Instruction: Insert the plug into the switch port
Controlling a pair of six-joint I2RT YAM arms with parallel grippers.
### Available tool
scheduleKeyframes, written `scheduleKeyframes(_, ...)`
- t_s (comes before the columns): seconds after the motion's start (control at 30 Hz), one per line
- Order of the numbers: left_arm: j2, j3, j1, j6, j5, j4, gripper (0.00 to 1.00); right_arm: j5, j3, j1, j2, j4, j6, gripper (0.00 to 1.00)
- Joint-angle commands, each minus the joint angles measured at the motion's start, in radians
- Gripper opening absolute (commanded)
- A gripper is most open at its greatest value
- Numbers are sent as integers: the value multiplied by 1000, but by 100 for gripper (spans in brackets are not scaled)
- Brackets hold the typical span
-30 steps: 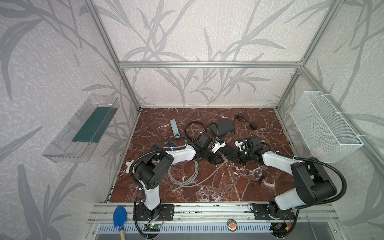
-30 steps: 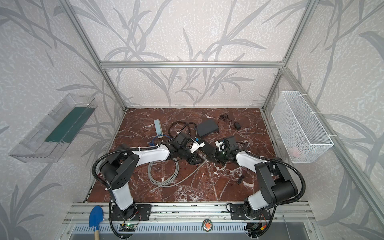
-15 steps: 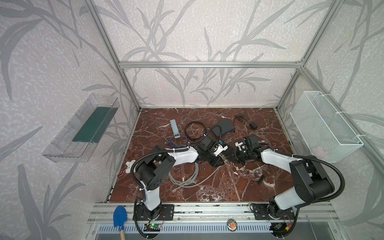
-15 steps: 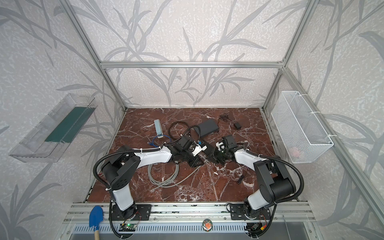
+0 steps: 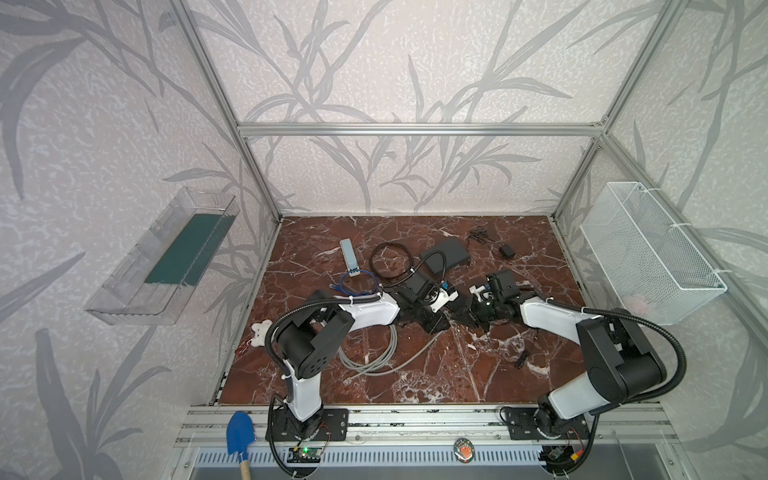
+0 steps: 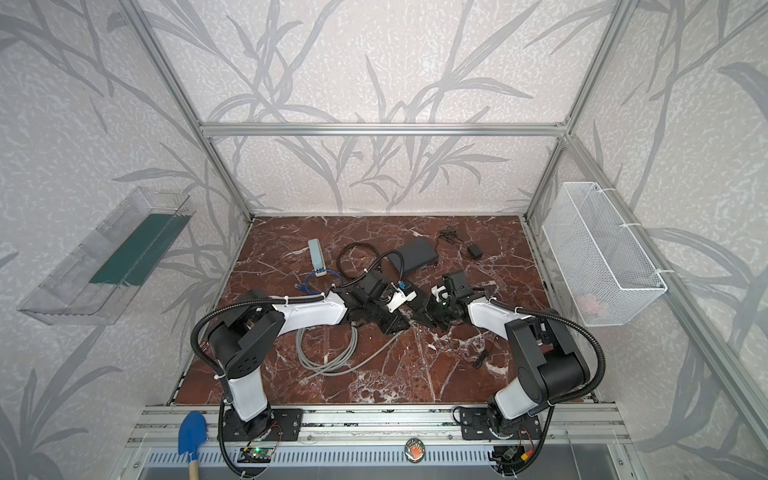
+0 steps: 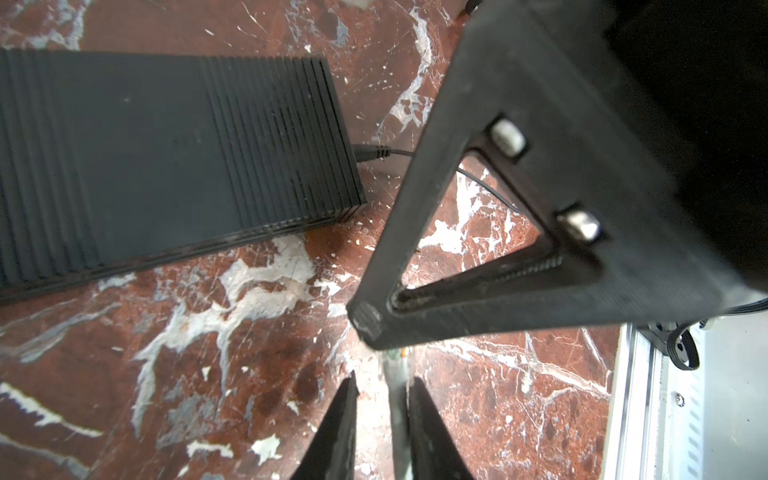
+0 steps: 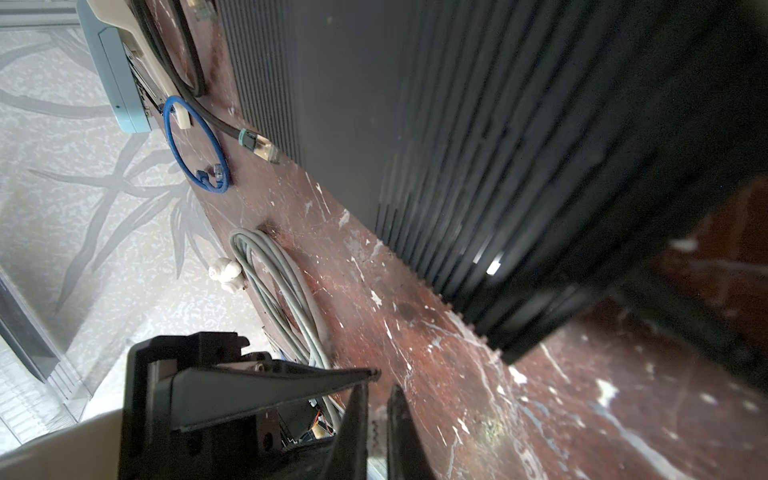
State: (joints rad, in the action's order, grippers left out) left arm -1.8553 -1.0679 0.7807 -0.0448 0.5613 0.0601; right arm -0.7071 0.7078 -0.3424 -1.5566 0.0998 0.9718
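Left jaws parted around grey cable (image 7: 397,419); right jaws clenched. One black switch (image 7: 166,158), one black cable (image 8: 208,114), one blue cable (image 8: 168,129).

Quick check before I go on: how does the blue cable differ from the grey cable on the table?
The blue cable is one small loop; the grey cable is a larger coil of several turns. The blue cable lies farther back, beside the pale blue device; the grey cable lies nearer the front, partly under the left arm. Both rest on the marble table.
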Motion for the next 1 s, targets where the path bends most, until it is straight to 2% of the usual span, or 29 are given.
scheduleKeyframes(0.0, -12, -25, 4, 5, -4, -5, 24, -5, 24, -7, -7, 8, 6, 6)
scheduleKeyframes(0.2, -15, -21, 2, 2, -10, -12, 11, -12, 30, -7, -16, 9, 3, 6)
scheduleKeyframes(0.3, -18, -21, -2, -1, -5, -16, 8, 0, 36, -7, -17, 38, -25, 11)
scheduleKeyframes(0.47, -25, -36, -8, 29, -20, 39, 5, 81, 119, 8, -9, 212, -199, 29)
scheduleKeyframes(0.67, -40, -35, -7, 19, -16, 41, 4, 146, 196, 66, 4, 327, -329, 33)
scheduleKeyframes(0.77, -58, -47, -7, -1, -37, 42, 4, 202, 221, 83, 6, 348, -426, 36)
scheduleKeyframes(0.97, -89, -88, 2, -42, -93, 74, 4, 330, 225, 82, 9, 276, -587, 49)
